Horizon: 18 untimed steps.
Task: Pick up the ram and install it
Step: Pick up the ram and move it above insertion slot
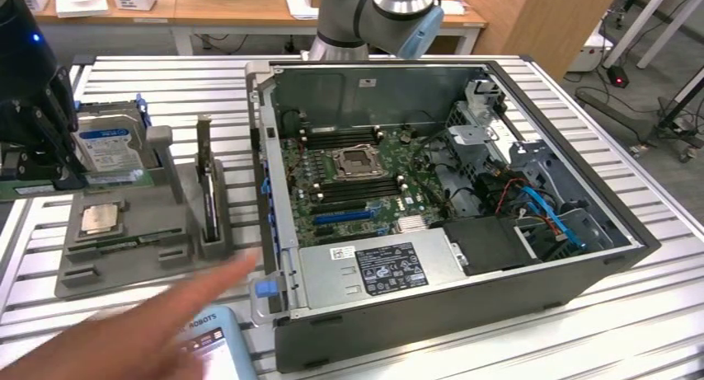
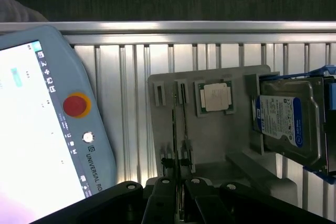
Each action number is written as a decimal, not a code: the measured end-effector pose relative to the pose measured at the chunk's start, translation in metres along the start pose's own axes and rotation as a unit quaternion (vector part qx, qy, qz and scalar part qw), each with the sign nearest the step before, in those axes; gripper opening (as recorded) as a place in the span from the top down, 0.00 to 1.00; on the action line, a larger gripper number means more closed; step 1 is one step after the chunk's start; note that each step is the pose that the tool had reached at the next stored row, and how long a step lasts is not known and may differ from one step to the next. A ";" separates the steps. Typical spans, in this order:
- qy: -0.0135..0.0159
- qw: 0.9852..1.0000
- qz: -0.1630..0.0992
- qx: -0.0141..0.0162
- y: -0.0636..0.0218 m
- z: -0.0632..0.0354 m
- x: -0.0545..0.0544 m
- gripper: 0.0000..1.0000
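Hanging down at the exterior view's left, the gripper (image 1: pixel 49 175) points pretty much straight at the table (image 1: pixel 616 314). Its black body is upright and has a little blue light on it. The fingers are pinched almost all the way together on the ram (image 1: pixel 28 188), a green strip lying level right under the tips, near the drive (image 1: pixel 110 145). Can't tell how far it sits clear of the fixture (image 1: pixel 77 273).

The wrist view backs that up. The gripper (image 2: pixel 177 163) has its tips squeezed on the ram (image 2: pixel 175 124), seen edge-on as a thin dark line running out over the fixture's slots, beside the CPU (image 2: pixel 215 97).

Moving right in the exterior view, the fixture has the drive standing on edge at the far end and the CPU lying flat in the middle. A dark card (image 1: pixel 206 194) stands upright in its own holder on the side toward the case. Up front, a blurry hand (image 1: pixel 143 330) reaches across, just above a pendant (image 1: pixel 214 351). Next comes the open case (image 1: pixel 440 330), lying on its side with the motherboard (image 1: pixel 352 174) facing up. The arm (image 1: pixel 385 13) rises behind the case, well apart from the fixture.
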<state>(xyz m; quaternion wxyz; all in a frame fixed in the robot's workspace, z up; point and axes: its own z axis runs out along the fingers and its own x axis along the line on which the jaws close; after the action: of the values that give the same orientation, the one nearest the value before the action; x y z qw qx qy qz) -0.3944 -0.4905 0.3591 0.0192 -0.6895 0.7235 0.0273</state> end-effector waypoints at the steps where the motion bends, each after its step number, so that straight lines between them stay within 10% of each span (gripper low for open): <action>1: 0.000 1.000 0.000 0.000 -0.0001 -0.0004 0.000 0.87; 18: 0.000 1.000 0.000 0.000 -0.0040 -0.0044 -0.001 0.87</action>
<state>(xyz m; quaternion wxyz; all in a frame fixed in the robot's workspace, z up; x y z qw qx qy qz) -0.3904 -0.4903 0.3635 0.0192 -0.6896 0.7235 0.0273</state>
